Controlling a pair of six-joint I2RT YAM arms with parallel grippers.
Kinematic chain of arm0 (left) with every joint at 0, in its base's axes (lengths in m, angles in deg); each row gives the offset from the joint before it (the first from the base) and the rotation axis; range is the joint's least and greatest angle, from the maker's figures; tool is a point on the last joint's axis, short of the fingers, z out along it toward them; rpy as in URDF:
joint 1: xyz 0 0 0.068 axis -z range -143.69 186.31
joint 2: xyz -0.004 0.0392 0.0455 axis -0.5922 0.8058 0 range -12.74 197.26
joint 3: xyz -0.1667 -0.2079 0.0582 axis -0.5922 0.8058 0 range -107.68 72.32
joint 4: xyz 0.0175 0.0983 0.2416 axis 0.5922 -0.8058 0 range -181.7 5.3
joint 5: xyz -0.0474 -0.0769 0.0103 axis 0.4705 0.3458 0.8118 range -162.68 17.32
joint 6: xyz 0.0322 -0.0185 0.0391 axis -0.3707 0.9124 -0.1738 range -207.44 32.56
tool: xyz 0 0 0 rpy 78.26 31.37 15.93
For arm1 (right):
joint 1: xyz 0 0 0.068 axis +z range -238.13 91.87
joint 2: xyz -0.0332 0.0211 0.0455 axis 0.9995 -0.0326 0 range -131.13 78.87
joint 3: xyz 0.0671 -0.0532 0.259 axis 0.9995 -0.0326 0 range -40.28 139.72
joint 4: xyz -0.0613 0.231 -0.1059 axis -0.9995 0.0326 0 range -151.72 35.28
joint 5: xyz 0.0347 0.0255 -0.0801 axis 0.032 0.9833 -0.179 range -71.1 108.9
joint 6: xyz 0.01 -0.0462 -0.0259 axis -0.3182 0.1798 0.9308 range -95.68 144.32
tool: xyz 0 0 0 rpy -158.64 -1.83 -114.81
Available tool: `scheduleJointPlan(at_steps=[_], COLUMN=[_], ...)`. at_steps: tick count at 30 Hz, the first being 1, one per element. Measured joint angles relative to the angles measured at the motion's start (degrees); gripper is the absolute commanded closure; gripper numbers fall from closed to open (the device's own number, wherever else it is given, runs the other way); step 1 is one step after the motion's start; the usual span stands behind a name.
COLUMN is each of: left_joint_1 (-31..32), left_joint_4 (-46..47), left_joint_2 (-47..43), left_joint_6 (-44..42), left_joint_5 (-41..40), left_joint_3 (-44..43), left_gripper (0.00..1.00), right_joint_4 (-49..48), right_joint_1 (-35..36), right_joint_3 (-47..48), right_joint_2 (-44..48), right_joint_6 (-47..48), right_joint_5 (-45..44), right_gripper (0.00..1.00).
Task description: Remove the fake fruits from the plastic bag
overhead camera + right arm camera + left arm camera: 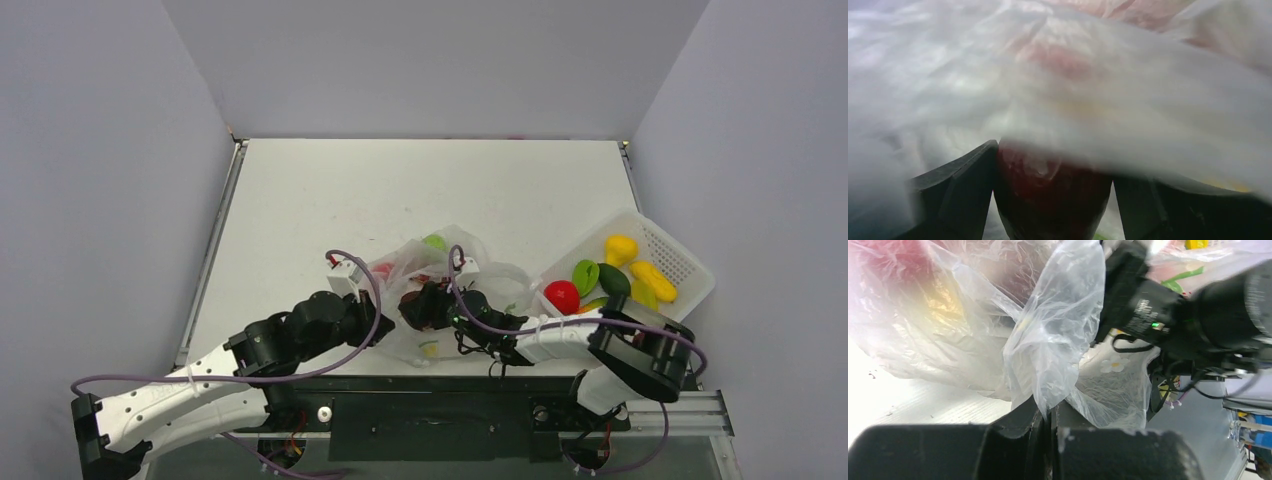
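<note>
Right pincer (1053,167) tight on dark maroon fruit (1048,207) inside plastic bag (1073,90) (left pincer (1050,416) tight on its film)

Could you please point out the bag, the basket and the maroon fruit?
bag (1053,340), left wrist view, bunched film.
basket (675,252), top view, perforated floor.
maroon fruit (1048,200), right wrist view, front face.

Crumpled clear plastic bag (480,275) lies on the table (330,190), a dark maroon fruit (1050,200) under its film.
</note>
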Motion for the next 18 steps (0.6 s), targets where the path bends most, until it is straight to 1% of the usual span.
scheduleJointPlan(at_steps=[3,10,18], left_joint_1=[0.0,0.0,0.0], left_joint_4=[-1.0,-1.9,-2.5], left_joint_2=[-1.5,-2.2,-1.6], left_joint_6=[0.2,0.3,0.3], left_joint_5=[-1.8,-3.7,-3.8], left_joint_3=[0.0,1.4,1.8], left_gripper=[1.0,1.0,1.0], right_joint_4=[5.1,16.3,28.7], right_joint_1=[0.8,1.7,1.7], right_joint_3=[-0.3,-1.8,-3.9], right_joint_2=[7.9,25.1,41.4], right_joint_6=[2.1,5.7,7.4], right_joint_5=[-2.9,-9.9,-15.3], right_gripper=[1.0,1.0,1.0])
